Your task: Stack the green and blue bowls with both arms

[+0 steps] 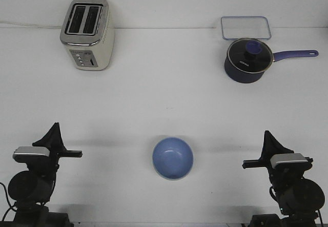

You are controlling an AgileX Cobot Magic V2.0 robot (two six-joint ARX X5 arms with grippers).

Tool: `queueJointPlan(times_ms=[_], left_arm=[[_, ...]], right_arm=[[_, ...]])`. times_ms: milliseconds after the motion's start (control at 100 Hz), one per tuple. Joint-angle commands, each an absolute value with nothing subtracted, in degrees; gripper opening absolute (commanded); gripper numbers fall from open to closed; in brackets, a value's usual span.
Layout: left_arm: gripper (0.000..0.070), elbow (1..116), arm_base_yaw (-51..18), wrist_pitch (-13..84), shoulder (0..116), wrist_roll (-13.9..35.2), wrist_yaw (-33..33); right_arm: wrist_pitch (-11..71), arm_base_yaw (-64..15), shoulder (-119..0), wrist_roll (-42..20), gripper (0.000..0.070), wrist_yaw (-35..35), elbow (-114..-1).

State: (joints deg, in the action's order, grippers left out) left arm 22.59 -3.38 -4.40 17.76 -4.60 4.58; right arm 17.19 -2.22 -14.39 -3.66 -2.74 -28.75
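Observation:
The periwinkle blue bowl (172, 158) stands upright on the white table (164, 99), near the front edge at the centre. A thin pale edge shows along its lower outside; I cannot tell whether that is the green bowl under it. No separate green bowl shows. My left gripper (54, 130) is at the front left, well to the left of the bowl, its fingers together in one point and holding nothing. My right gripper (267, 137) is at the front right, well to the right of the bowl, also closed to a point and empty.
A cream toaster (86, 33) stands at the back left. A dark navy lidded saucepan (247, 60) with its handle pointing right stands at the back right. A clear rectangular lid or tray (246, 27) lies behind it.

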Motion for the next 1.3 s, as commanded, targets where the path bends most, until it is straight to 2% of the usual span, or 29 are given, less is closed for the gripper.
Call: queueJointPlan(times_ms=[0, 740, 910, 1030, 1290], left_arm=[[0.0013, 23.6, -3.3, -6.2, 17.5, -4.9, 4.7], [0.0012, 23.1, -3.0, -5.5, 16.2, -5.3, 5.1], [0.0012, 14.0, -0.9, -5.5, 9.2, -2.1, 1.0], [0.0012, 7.5, -0.1, -5.7, 5.1, 1.1, 0.8], [0.0013, 0.8, 0.4, -5.3, 0.2, 1.3, 0.3]], right_arm=[[15.8, -2.2, -14.6, -3.0, 0.0, -2.6, -29.2], [15.4, -2.2, -14.6, -3.6, 0.0, -2.9, -29.2], [15.4, -2.2, -14.6, -3.6, 0.0, -2.9, -29.2], [15.4, -2.3, -14.6, -3.6, 0.0, -2.9, -29.2], [15.4, -2.3, -14.6, -3.6, 0.0, -2.9, -29.2]])
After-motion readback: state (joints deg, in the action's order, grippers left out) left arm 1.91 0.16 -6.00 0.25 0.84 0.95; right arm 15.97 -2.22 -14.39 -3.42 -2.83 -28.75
